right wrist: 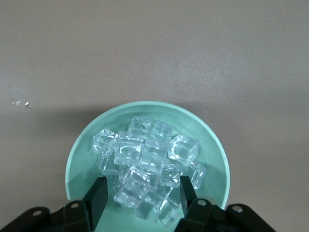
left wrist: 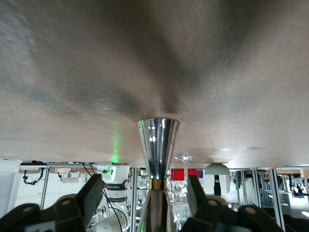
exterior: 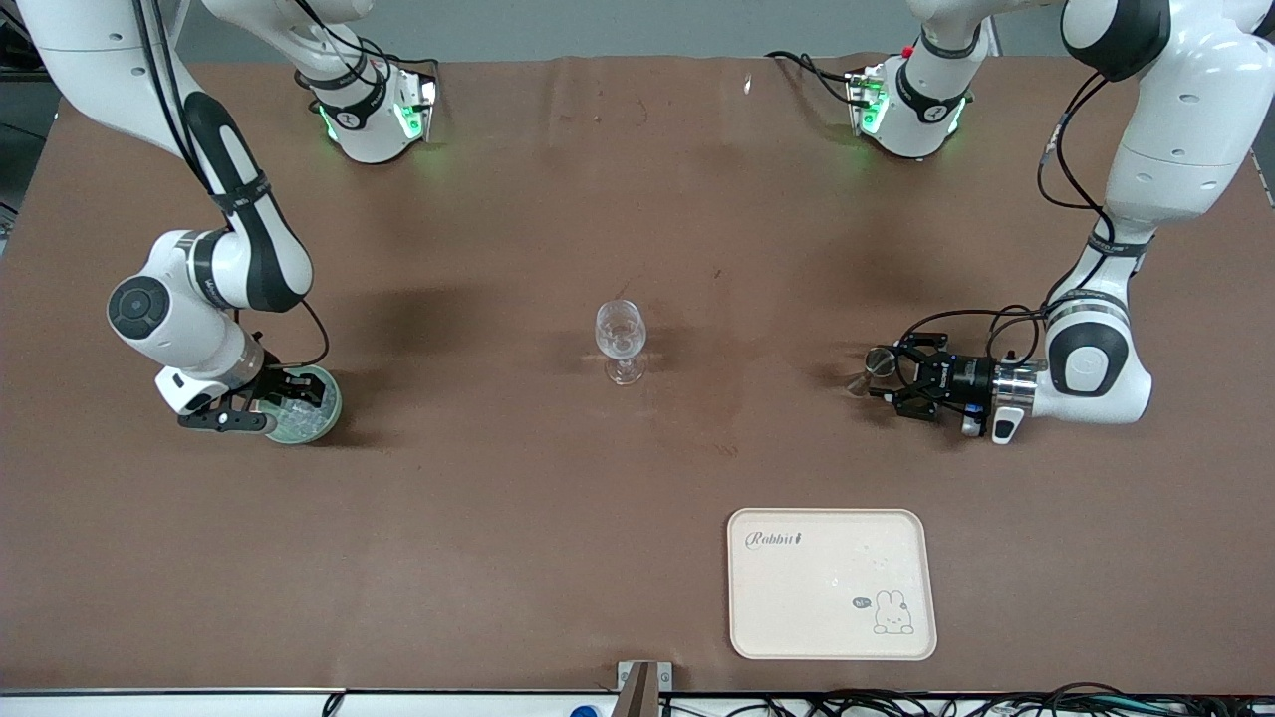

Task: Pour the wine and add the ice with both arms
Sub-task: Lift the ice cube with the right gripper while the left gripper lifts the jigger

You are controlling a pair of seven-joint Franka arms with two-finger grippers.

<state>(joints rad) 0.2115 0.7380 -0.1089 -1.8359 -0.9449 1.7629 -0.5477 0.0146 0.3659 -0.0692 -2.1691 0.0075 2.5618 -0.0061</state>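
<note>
Clear, glittering ice [right wrist: 149, 166] lies heaped in a pale green bowl [right wrist: 212, 140] at the right arm's end of the table, about nine o'clock from the wine glass [exterior: 621, 341] that stands upright at the table's middle. The right gripper [right wrist: 140, 195] hangs just over the heap, fingers parted around the top cubes, nothing gripped yet — the ice-picking step, by my judgement; next it must close on one cube and carry it to the glass. At three o'clock from the glass, the left gripper [exterior: 890, 382] has its fingers still open about a steel jigger [left wrist: 157, 145], long axis vertical, mouth pointing up. A cream tray [exterior: 833, 637] sits around five o'clock.
</note>
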